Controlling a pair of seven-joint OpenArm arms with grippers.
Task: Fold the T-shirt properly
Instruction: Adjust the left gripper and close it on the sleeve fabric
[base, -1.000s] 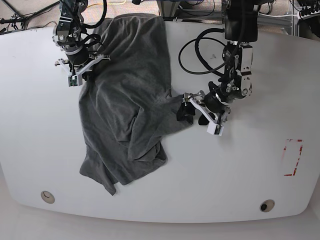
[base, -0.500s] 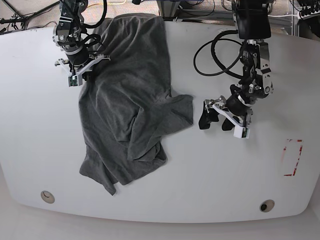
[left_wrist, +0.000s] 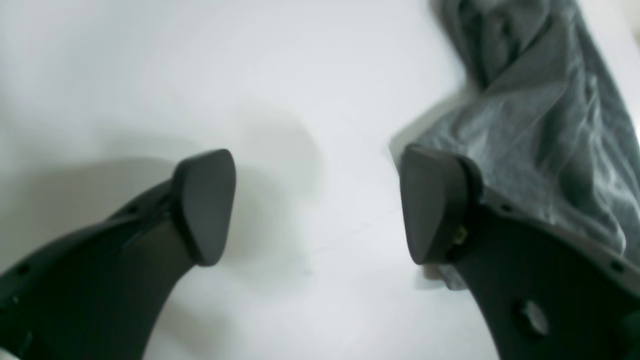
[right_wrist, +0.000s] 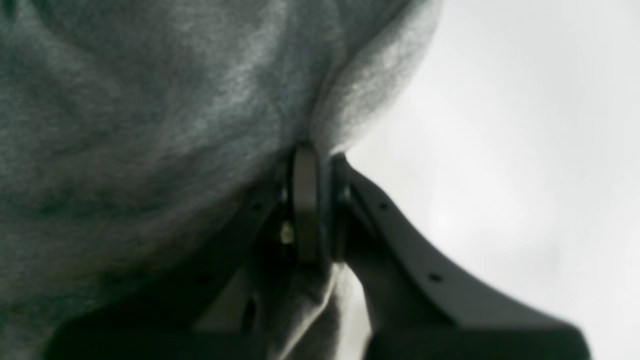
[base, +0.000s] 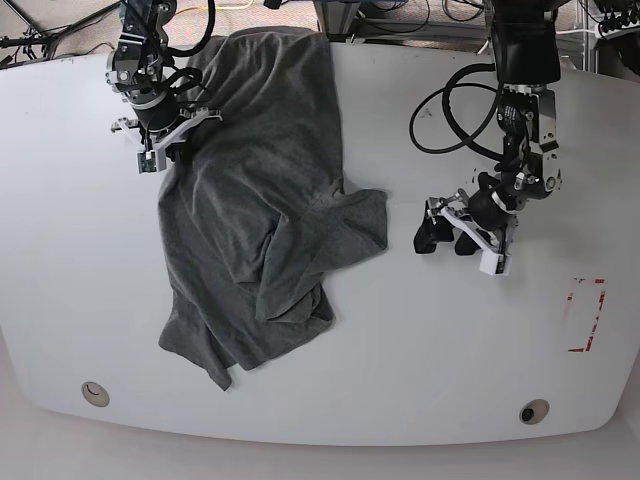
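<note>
- At the far left of the base view, the right end effector (base: 152, 150) is seen at the upper left edge of the T-shirt (base: 265, 190), over the white desk (base: 420, 340).
- In the right wrist view, the right end effector (right_wrist: 320, 200) is shown pressed together, with a fold of the grey cloth (right_wrist: 150, 110) pinched between its two fingers (right_wrist: 305, 200).
- The T-shirt is spread in a long, crumpled heap over the left half of the desk, from the far edge down toward the near side.
- Its upper end is laid at the far edge of the desk; its lower end is bunched into folds near the middle of the near left part.
- A flap of the cloth is stretched out to the right about halfway down the heap.
- A small round fitting (base: 95, 392) is set into the desk near its front left corner, apart from the cloth.
- To the right of the flap, bare desk is seen, and then the left end effector (base: 450, 238), apart from the cloth.
- In the left wrist view, the left end effector (left_wrist: 320, 205) is shown spread wide, with only bare desk (left_wrist: 150, 75) between its dark pads (left_wrist: 205, 200); nothing is held.
- The T-shirt (left_wrist: 540, 115) lies just beyond the right-hand pad in that view.
- A red outlined rectangle (base: 586, 315) is marked on the desk near its right edge.
- A second round fitting (base: 533, 411) is set near the front right corner.
</note>
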